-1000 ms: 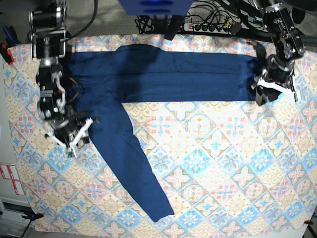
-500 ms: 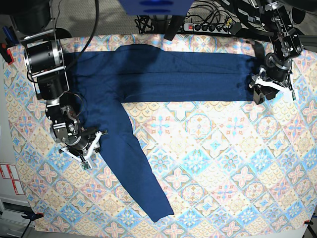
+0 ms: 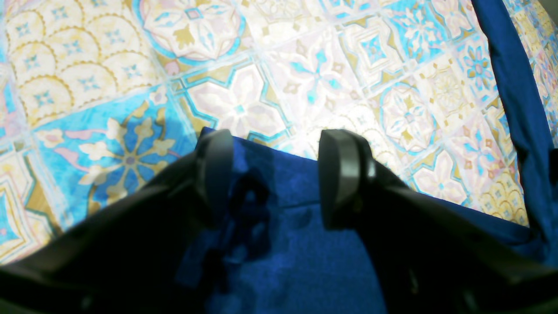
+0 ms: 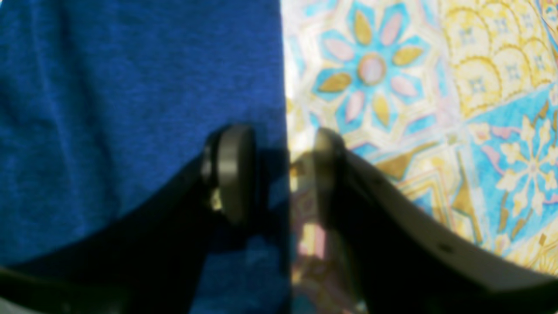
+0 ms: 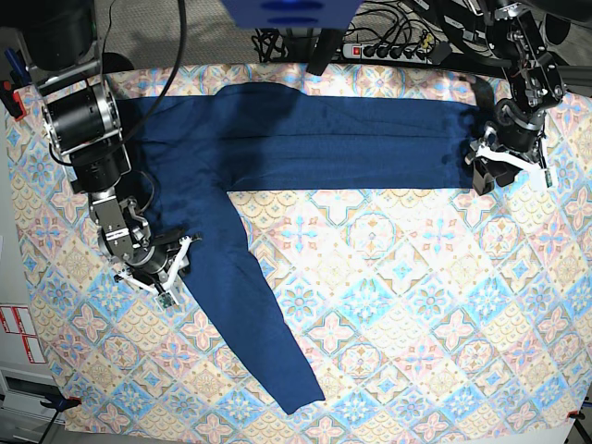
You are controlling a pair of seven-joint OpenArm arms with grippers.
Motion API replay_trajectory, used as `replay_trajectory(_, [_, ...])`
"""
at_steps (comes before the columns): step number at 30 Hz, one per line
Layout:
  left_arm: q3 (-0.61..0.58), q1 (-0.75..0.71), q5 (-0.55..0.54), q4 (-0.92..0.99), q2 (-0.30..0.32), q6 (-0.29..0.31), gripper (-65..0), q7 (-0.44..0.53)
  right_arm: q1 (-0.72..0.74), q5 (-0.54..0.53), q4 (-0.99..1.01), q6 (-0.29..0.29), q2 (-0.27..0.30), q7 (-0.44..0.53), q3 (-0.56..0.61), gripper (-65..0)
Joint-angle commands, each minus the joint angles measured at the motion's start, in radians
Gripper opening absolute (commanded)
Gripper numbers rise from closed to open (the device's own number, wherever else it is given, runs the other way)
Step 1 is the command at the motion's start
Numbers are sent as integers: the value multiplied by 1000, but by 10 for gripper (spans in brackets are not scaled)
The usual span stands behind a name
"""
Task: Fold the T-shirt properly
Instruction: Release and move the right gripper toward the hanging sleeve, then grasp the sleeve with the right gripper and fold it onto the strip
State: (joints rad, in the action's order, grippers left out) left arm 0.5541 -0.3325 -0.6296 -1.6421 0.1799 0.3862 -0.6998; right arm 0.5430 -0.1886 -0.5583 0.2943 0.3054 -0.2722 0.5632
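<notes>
The shirt [image 5: 277, 148] lies flat on the desk's patterned cloth [image 5: 416, 305], body and one sleeve stretched in a long band across the far side, the other sleeve slanting down toward the near edge.

The left gripper [image 5: 507, 166] sits at the end of that band, at the base view's right. In its wrist view its jaws stand apart, released, with blue fabric [image 3: 279, 226] filling the gap between and beneath them; the fabric's edge runs just ahead of the fingertips [image 3: 338, 174], and bare cloth [image 3: 270, 65] lies beyond. A second strip of blue runs along the far right of that view. Whether the pads touch the fabric cannot be told.

The right gripper [image 5: 168, 268] is at the side of the slanting sleeve, at the base view's left. Its jaws are also parted and hold nothing. The sleeve's straight edge [image 4: 283, 131] passes through the gap: one finger [image 4: 233, 170] is over blue knit, the other over the cloth [image 4: 414, 87]. This view is blurred, so contact cannot be judged.
</notes>
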Motion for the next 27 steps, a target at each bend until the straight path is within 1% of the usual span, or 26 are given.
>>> replay_trajectory(1, [7, 2, -14, -19, 11, 4, -341, 19, 30, -5, -13, -4, 13, 18, -2, -423])
replay_trajectory(4, [7, 2, -14, -17, 11, 4, -341, 19, 12, -5, -13, -4, 4, 18, -2, -423])
replay_trajectory(6, [7, 0, -14, -17, 11, 4, -341, 19, -1, -5, -13, 12, -10, 18, -2, -425])
replay_trajectory(7, [7, 0, -14, -17, 11, 4, -341, 19, -2, -5, -13, 29, -15, 17, -2, -427])
replay_trajectory(10, [7, 0, -14, -17, 11, 6, -341, 19, -33, -5, -13, 125, -15, 14, -6, -429])
replay_trajectory(12, [7, 0, -14, -17, 11, 6, -341, 19, -51, -5, -13, 158, -15, 14, -6, -444])
replay_trajectory(16, [7, 0, -14, -17, 11, 6, -341, 19, -70, -10, -15, 162, -15, 12, -6, -541])
replay_trajectory(19, [7, 0, -14, -17, 11, 7, -341, 19, -77, -10, -22, 164, -15, 12, -12, -640])
replay_trajectory(20, [7, 0, -14, -17, 11, 7, -341, 19, -79, -12, -30, 164, -15, 12, -13, -650])
replay_trajectory(23, [7, 0, -11, -17, 11, 7, -341, 19, -133, -13, -136, 164, -10, 12, -16, -645])
replay_trajectory(25, [7, 0, -11, -14, 11, 7, -341, 19, -191, -12, -246, 164, 8, 6, -53, -645])
replay_trajectory(27, [7, 0, -8, -14, 11, 7, -341, 19, -243, -12, -354, 164, 16, -29, -104, -645])
